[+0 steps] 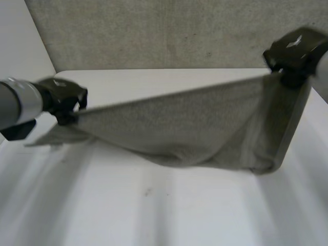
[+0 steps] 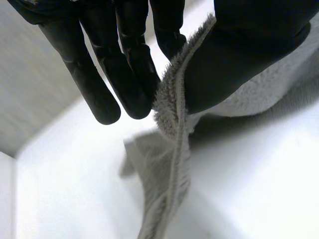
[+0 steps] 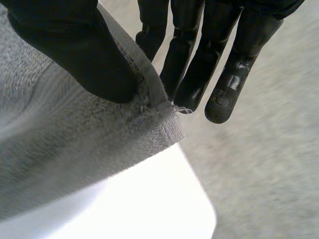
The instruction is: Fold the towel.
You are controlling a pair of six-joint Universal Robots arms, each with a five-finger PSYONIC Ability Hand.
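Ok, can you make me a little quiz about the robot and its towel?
1. True or false: the towel lies flat on the table.
2. Pick one. The towel is held up by: A) nothing B) a person C) the left hand and the right hand.
3. Fill the gap: the left hand pinches the towel's edge between its thumb and its ___.

Key: 1 false, it is stretched between the hands and sags in the middle. 2 C. 3 fingers.
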